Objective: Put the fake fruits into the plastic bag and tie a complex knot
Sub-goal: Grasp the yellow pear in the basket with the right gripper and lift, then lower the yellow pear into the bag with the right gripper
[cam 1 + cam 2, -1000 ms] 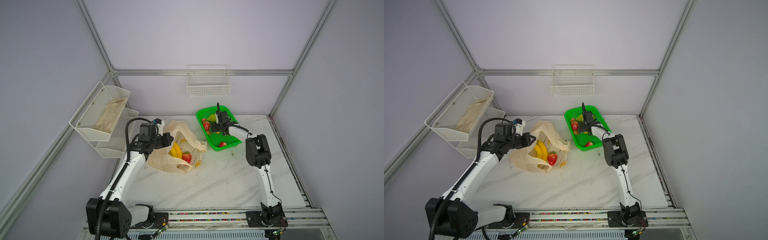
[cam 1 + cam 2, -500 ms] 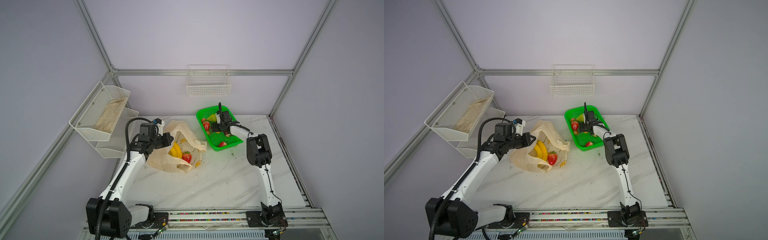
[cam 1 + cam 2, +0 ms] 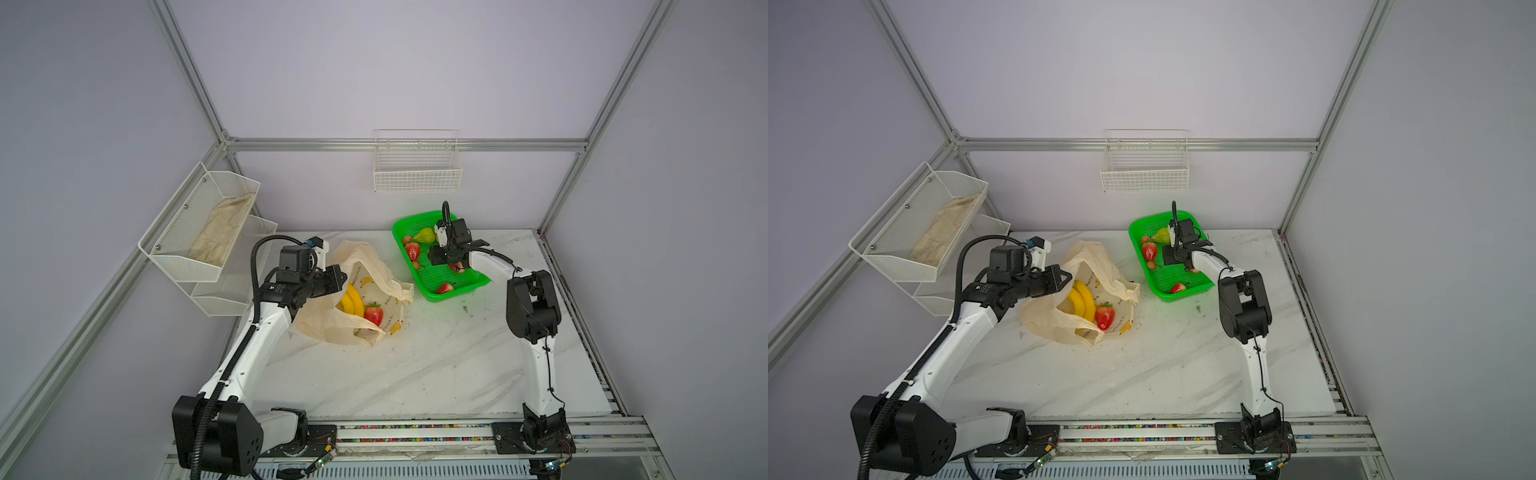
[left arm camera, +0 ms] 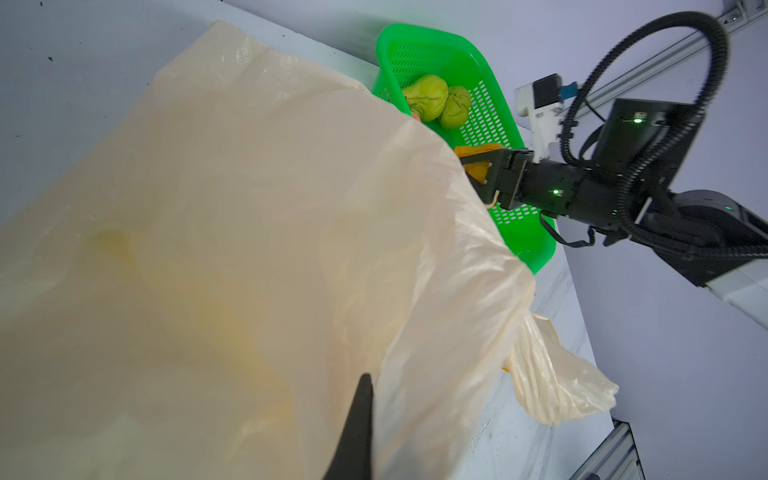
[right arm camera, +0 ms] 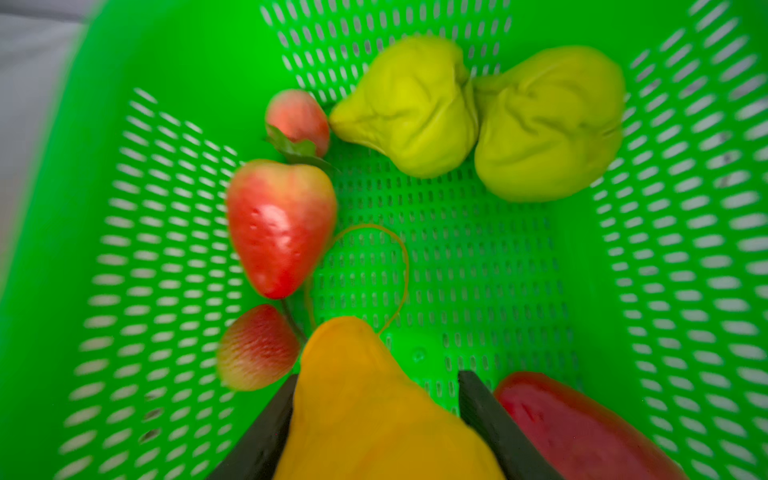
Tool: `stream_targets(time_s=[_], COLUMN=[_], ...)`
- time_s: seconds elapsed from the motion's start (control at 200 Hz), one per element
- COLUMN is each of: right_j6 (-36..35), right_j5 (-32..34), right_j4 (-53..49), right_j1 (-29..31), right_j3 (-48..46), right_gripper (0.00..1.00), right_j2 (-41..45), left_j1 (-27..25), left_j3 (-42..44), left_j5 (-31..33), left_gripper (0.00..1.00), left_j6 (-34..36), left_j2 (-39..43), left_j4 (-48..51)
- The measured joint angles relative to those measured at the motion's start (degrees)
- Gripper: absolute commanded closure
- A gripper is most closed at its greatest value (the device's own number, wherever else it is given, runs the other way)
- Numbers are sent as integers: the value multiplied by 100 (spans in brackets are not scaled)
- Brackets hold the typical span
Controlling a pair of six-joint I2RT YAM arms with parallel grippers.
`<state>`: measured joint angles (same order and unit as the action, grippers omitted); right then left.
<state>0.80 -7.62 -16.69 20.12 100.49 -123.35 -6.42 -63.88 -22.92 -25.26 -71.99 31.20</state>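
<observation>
Left jaws closed, right jaws half-spread

There were six strawberries (image 3: 412, 251), two green pears (image 5: 415, 108), one orange-yellow pear (image 5: 374, 407), one banana bunch (image 3: 353, 301), one plastic bag (image 3: 324, 324) and one green basket (image 3: 434, 275).

Your right hand (image 5: 376, 376) has shifted slightly rightward inside the green basket (image 3: 432, 286), and its jaws have narrowed onto the orange-yellow pear (image 5: 374, 424) (fingers (image 5: 270, 424) now against both its sides). The right arm's elbow (image 3: 532, 307) has also moved right in both top views.
</observation>
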Motion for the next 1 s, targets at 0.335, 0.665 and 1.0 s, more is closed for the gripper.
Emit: stream_targets(time_s=[0.335, 0.665, 1.0], right_j6=[422, 1115, 1749], right_j5=[-470, -629, 114], right_j4=[691, 1698, 4688], right_j1=[367, 2369, 3493], right_j3=[-3648, -5976, -5899], right_gripper=[49, 51, 52], right_j2=[4325, 5237, 3526], left_j1=[0, 0, -2], left_j3=[0, 0, 0], left_j5=[-92, -166, -273], left_gripper=[100, 100, 100], left_j6=[-72, -173, -221], left_j2=[0, 2, 2], left_j4=[-7, -20, -20])
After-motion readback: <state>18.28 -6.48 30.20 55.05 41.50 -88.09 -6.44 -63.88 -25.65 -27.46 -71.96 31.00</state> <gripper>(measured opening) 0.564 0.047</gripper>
